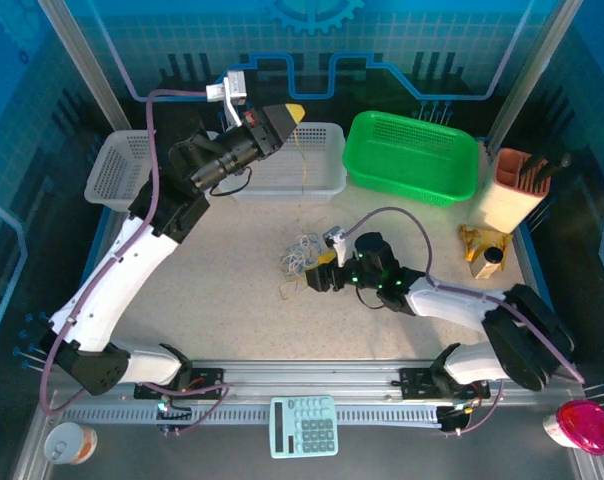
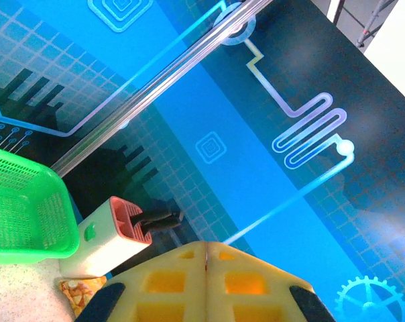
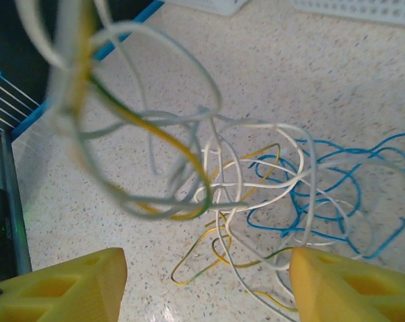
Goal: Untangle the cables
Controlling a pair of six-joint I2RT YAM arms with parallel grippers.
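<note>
The cables (image 1: 302, 252) are piled in a tangle near the middle of the surface (image 1: 222, 262). White, yellow and blue ones are mixed together. The right claw (image 1: 318, 272) is held low, just beside the pile. In the right wrist view its fingers (image 3: 68, 285) are spread wide and nothing is pinched. The left claw (image 1: 285, 118) is lifted high over the white basket (image 1: 322, 182). Its fingers (image 2: 169, 282) are pressed together. One thin yellow strand of the cables is pinched there and hangs down to the pile.
</note>
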